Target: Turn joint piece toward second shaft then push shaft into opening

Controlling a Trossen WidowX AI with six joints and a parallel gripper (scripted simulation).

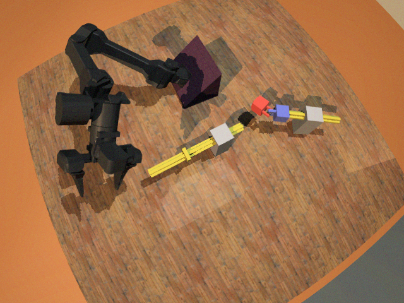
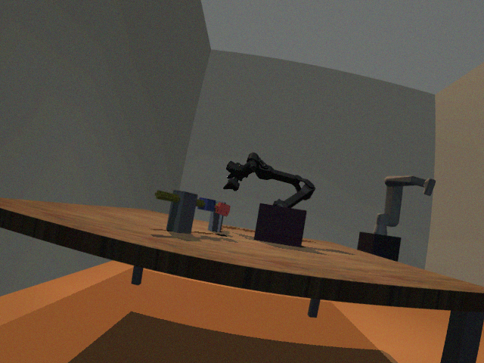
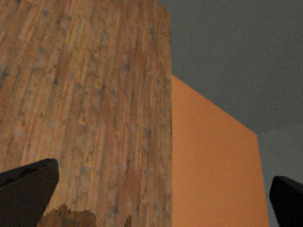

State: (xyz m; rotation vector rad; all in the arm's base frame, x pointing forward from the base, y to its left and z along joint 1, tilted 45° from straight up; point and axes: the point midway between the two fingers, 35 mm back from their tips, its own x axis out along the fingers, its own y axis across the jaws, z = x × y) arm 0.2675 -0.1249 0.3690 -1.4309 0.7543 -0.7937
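My open, empty gripper [image 1: 100, 191] [image 2: 231, 188] [image 3: 166, 172] hangs above the table, left of the long shaft and away from the joint. The red joint piece [image 1: 260, 105] [image 2: 222, 209] is hinged to a blue yoke [image 1: 281, 112] [image 2: 206, 204] on the short yellow shaft [image 1: 331, 119], held by the right grey block [image 1: 314, 115]. The red piece angles toward the upper left in the top view; its opening cannot be made out. The long yellow second shaft [image 1: 166, 165] [image 2: 167, 196] has a crossbar [image 1: 186, 153] and passes through another grey block [image 1: 221, 134] [image 2: 181, 211]. Its tip stands apart from the red piece.
A dark purple box [image 1: 208, 71] [image 2: 280, 224] stands on the wooden table [image 1: 196, 244] [image 2: 312, 263], behind the long shaft and under the arm's base. A very dark patch, apparently shadow, lies near the shaft tip. A grey arm [image 2: 392, 203] stands in the background. The wrist view shows table and floor.
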